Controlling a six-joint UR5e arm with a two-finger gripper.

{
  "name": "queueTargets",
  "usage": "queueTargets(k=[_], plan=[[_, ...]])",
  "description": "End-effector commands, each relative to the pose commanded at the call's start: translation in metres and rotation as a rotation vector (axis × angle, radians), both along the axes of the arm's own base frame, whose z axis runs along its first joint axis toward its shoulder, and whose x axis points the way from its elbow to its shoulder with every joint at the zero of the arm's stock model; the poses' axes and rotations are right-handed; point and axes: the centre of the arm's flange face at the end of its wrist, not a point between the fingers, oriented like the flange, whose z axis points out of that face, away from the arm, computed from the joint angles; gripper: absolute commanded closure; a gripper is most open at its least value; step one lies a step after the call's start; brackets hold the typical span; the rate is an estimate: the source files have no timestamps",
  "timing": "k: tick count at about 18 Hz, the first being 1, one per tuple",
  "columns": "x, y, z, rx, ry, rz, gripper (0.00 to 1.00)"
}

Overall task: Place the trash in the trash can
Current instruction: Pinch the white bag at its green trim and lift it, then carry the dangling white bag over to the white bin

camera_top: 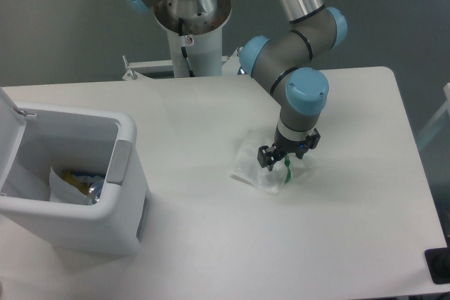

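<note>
The trash on the table is a crumpled white plastic wrapper (254, 168) with green marks, lying right of centre. My gripper (285, 161) is down on its right part, fingers open and straddling the wrapper, with a green-marked edge showing just below them. The trash can (125, 173) is a boxy white bin at the left edge, its lid (8, 114) hinged up and back. Inside on the white liner lies another piece of trash (79, 180) with blue and yellowish parts, mostly hidden by the bin's wall.
The arm's white pedestal (191, 40) stands behind the table's far edge. A dark object (439, 266) sits at the table's near right corner. The table's right edge (415, 152) runs well off to the gripper's side.
</note>
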Motion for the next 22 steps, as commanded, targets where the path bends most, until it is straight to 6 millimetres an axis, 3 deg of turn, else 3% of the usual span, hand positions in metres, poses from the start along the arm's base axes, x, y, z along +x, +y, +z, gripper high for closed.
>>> queueTargets(k=[4, 6, 9, 11, 14, 18, 22], plan=[[-0.001, 0.000, 0.001, -0.001, 0.002, -0.001, 0.78], [-0.003, 0.000, 0.006, 0.010, 0.009, 0.003, 0.96], [-0.006, -0.001, 0.011, 0.014, 0.017, 0.007, 1.00], [-0.010, -0.001, 0.029, 0.031, 0.039, 0.010, 1.00], [-0.012, 0.003, 0.079, 0.116, 0.094, 0.013, 1.00], [-0.006, 0.011, 0.186, 0.341, 0.183, 0.035, 1.00], [0.013, 0.015, 0.268, 0.567, 0.206, 0.052, 1.00]])
